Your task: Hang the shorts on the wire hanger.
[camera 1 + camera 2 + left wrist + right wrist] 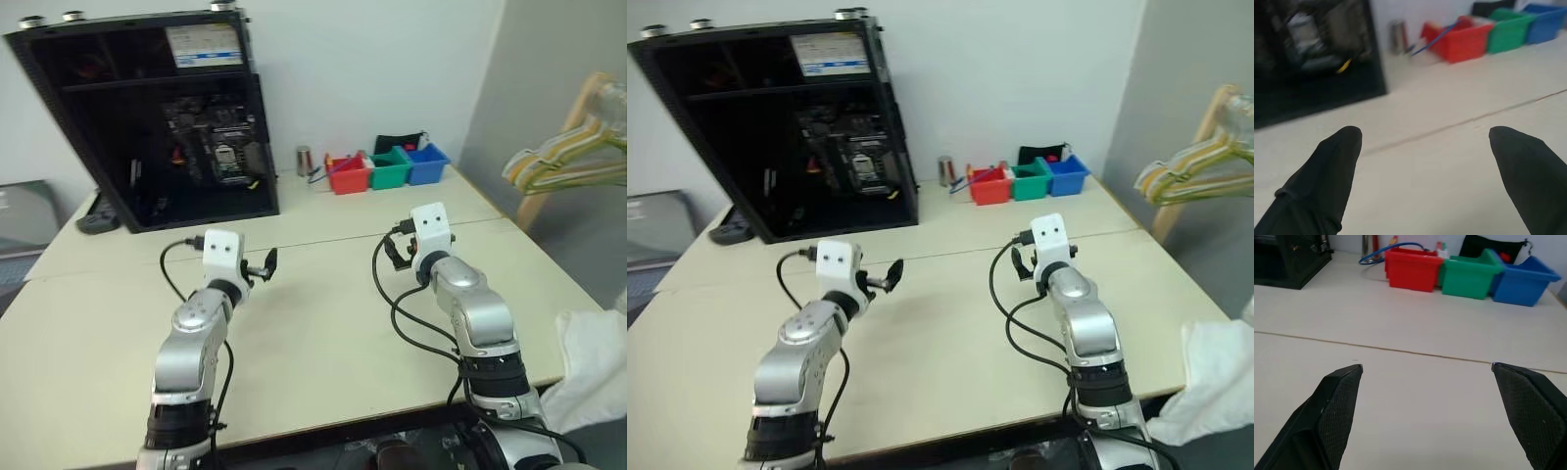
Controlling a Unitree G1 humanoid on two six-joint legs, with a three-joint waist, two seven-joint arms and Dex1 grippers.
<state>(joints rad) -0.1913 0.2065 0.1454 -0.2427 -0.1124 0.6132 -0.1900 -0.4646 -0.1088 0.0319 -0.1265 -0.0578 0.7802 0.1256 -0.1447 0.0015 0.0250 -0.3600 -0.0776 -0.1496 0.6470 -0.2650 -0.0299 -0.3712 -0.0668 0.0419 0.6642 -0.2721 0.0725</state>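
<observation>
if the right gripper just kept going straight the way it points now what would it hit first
Probably the bare tabletop first, since the open right gripper points forward and slightly down. Skimming above it, it would likely reach the green bin, though depth is hard to judge.

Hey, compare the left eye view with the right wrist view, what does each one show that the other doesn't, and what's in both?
Left eye view alone: both arms over the table, the left gripper with fingers open, the white shorts at the table's right edge, pale yellow-green hangers on a wooden rack, the open black computer case's full interior.

Right wrist view alone: the right gripper seen close, fingers spread wide with nothing between them.

Both: the red bin, green bin, blue bin, and the table seam.
</observation>
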